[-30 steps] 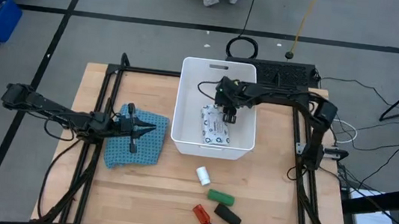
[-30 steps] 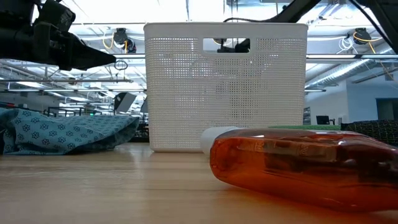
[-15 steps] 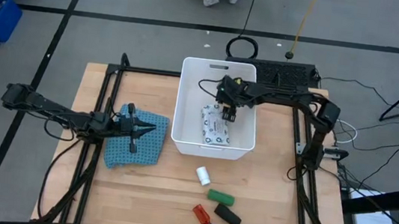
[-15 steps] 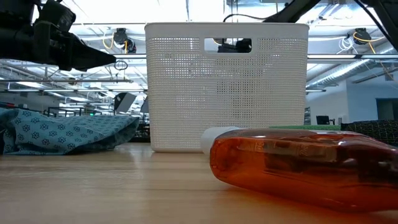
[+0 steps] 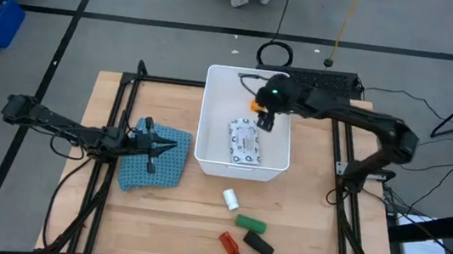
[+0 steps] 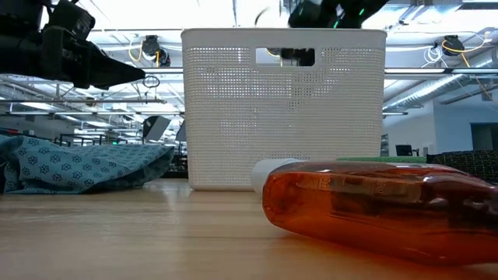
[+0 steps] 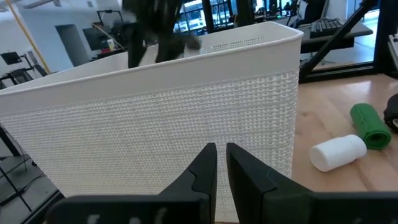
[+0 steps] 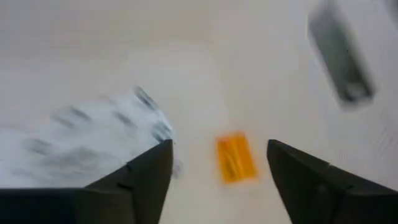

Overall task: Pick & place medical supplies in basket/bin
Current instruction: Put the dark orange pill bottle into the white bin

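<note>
The white bin stands mid-table. On its floor lie the white printed packet and the orange bottle. My right gripper hangs open above the bin's far part, and the orange bottle shows below and between its fingers, apart from them. The white roll, green block, black block and red bottle lie on the table nearer than the bin. My left gripper waits shut over the blue-teal cloth, pointing at the bin wall.
The blue-teal cloth lies left of the bin. In the low view the red bottle fills the foreground, with the white roll behind it. Black frame rails run along the table's left and right sides. Bare wood lies near-left.
My right gripper has risen from low inside the bin and shifted slightly toward the far edge; its arm now shows above the bin's rim. The orange bottle has come into sight on the bin floor beside it. The bin shifted a touch to the right in the low view.
</note>
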Controlling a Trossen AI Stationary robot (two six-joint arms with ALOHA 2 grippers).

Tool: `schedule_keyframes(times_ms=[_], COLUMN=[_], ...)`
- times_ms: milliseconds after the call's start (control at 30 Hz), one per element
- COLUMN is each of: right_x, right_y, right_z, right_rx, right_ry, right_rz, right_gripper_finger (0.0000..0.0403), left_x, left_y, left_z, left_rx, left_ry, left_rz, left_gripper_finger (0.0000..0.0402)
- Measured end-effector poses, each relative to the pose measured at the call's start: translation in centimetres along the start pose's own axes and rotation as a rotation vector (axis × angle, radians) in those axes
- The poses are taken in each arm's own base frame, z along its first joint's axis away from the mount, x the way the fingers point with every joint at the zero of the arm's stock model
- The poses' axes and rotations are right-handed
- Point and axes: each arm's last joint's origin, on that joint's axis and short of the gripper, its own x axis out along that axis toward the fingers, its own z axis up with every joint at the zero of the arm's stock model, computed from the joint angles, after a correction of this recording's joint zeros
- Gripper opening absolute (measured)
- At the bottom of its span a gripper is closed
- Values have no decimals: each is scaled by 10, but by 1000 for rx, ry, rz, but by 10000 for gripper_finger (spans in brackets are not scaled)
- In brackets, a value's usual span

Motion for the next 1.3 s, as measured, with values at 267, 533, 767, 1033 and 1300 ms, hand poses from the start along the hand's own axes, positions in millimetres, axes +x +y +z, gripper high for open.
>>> schedule_keyframes(times_ms=[267,533,767,1033,1300], right_x=[-96,-142,-139,-114,-89], right_y=[30,55,70,98,117], right_z=[16,-27,-85,-136,-166], right_rx=[-150,-171,-92,-33,-14], right_ry=[-453,-680,-851,-933,-897], right_rz=[293,336,507,653,525], right_gripper_finger=[74,7,1,1,0], left_x=[0,0,0,0,0], left_y=[0,0,0,0,0], left_z=[0,0,-1,-2,-2], left_rx=[-2,-7,-4,1,-11], left_ry=[1,3,9,22,23], left_rz=[0,0,-1,-3,-2], left_gripper_finger=[42,42,42,42,42])
